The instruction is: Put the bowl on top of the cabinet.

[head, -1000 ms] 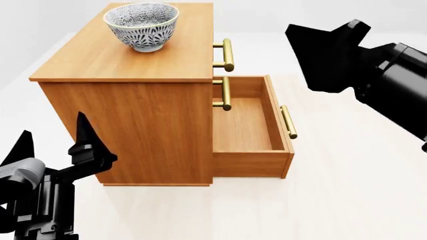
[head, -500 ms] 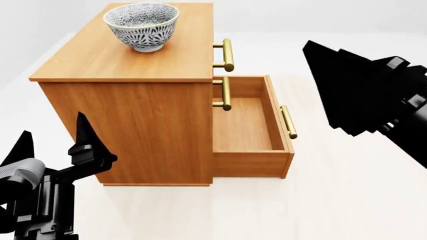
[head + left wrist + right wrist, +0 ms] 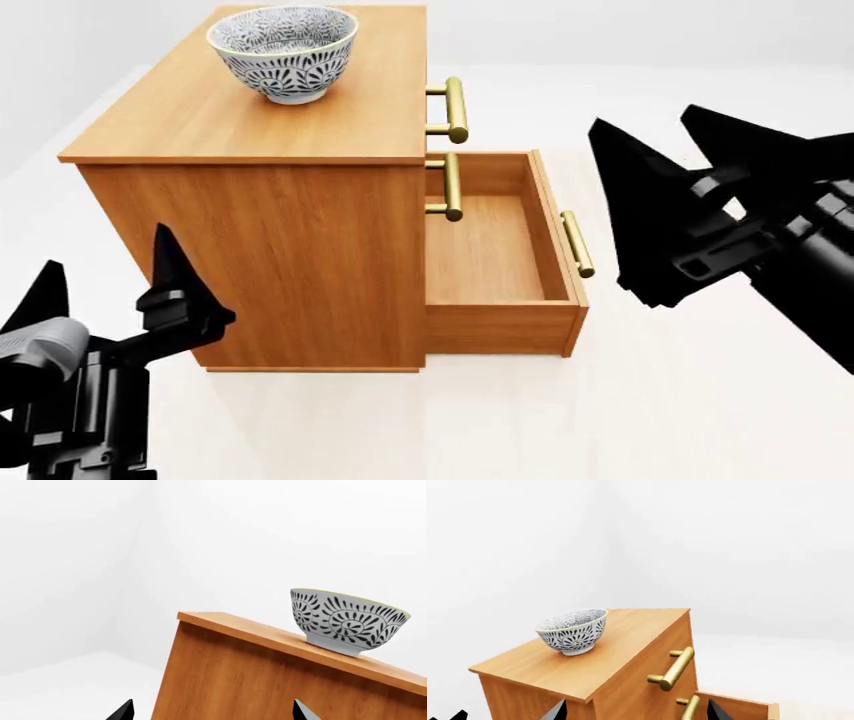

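Bowl (image 3: 283,50) upright atop cabinet (image 3: 254,110); cabinet's far side hidden.

bowl (image 3: 573,631) upright on cabinet (image 3: 627,650) flat top, well beyond the gripper fingertips (image 3: 556,711), brass handle (image 3: 675,668) on the front, nearer them.

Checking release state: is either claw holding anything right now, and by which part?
Nothing is held. The left claw and right claw are both open and empty; the bowl sits free on the cabinet top.
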`<state>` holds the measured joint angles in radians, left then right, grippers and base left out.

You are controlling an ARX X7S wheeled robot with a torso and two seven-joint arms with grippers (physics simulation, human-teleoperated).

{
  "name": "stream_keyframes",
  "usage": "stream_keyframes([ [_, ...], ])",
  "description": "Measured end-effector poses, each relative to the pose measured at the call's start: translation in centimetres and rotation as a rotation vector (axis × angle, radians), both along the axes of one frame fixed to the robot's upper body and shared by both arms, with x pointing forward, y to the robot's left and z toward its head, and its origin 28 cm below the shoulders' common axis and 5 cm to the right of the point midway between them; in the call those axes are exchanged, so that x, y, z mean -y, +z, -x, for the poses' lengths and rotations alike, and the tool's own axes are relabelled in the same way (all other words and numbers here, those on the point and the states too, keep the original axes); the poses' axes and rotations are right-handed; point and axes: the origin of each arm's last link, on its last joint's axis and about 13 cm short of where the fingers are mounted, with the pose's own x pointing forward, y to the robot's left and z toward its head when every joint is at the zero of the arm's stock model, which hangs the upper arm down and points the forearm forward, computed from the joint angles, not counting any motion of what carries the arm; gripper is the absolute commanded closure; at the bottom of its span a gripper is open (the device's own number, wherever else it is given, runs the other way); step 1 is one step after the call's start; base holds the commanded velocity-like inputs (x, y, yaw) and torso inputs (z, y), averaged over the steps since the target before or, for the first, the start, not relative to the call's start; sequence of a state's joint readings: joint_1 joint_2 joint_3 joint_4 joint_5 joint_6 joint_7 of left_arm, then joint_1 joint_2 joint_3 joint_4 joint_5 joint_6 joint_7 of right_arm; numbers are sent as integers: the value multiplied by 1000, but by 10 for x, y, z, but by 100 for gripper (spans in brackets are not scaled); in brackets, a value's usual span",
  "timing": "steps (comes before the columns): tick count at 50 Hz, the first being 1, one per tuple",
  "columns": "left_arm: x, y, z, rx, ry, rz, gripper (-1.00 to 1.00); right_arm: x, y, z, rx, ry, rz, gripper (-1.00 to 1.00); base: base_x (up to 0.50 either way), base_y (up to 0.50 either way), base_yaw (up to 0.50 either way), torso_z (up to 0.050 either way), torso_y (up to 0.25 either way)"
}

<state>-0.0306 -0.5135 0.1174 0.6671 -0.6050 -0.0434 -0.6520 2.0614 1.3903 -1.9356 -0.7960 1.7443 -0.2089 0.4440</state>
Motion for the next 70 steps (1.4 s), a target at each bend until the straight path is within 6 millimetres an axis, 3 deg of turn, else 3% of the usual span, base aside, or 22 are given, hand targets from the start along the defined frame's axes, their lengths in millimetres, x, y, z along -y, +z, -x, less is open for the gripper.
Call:
stream_keyframes([
  [25, -1, 4, 3, 15, -1, 6, -100, -2, -4, 5, 173, -100, 190, -100, 0, 0, 0, 0, 0],
  [70, 2, 28, 21, 110, -22, 12, -100, 7, -9, 19, 378, -64, 236, -100, 0, 0, 0, 0, 0],
])
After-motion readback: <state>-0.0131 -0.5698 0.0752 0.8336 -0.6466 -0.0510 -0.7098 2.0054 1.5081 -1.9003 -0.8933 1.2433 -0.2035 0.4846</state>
